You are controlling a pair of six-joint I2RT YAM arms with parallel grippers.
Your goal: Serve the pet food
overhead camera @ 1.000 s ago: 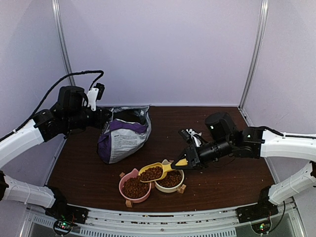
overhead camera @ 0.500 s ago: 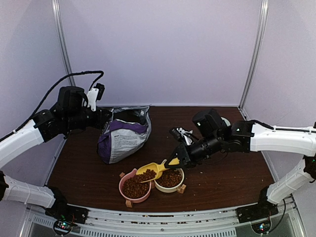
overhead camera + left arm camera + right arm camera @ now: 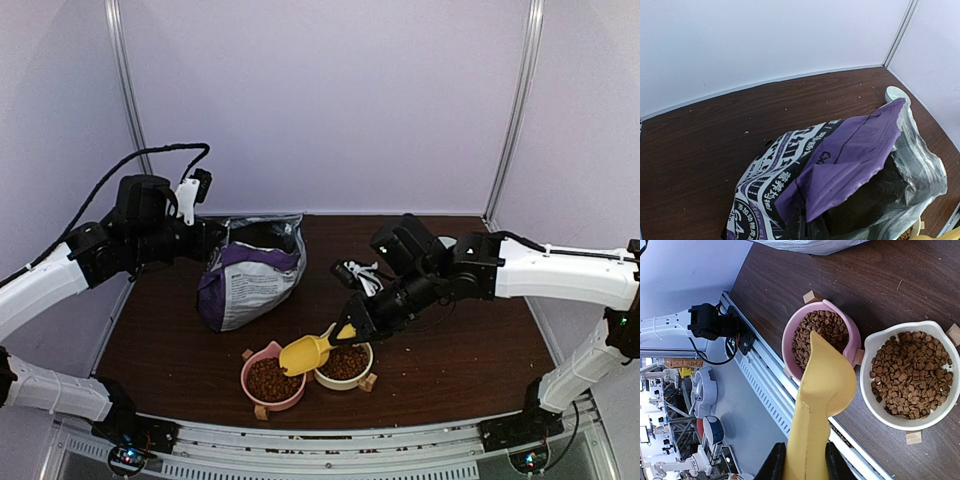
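Observation:
Dark-brown kibble fills a pink bowl (image 3: 270, 381) (image 3: 822, 332) and a cream bowl (image 3: 345, 364) (image 3: 912, 375) at the table's front. The kibble shows in both bowls in the right wrist view, in the pink one (image 3: 812, 330) and in the cream one (image 3: 910, 372). My right gripper (image 3: 356, 327) (image 3: 802, 462) is shut on the handle of a yellow scoop (image 3: 305, 353) (image 3: 822, 390). The scoop is tipped above the pink bowl, its open side to the front. My left gripper (image 3: 205, 240) grips the open rim of the purple food bag (image 3: 245, 278) (image 3: 840, 165).
Small wooden blocks (image 3: 262, 411) sit under the bowls. A small white round object (image 3: 895, 92) lies on the table behind the bag's right side. The table's front edge and metal rail (image 3: 765, 385) run just beyond the bowls.
My right gripper moved left and rolled the scoop toward the front. The kibble that lay in the scoop has gone from it and the scoop faces the front over the pink bowl. The left arm held still.

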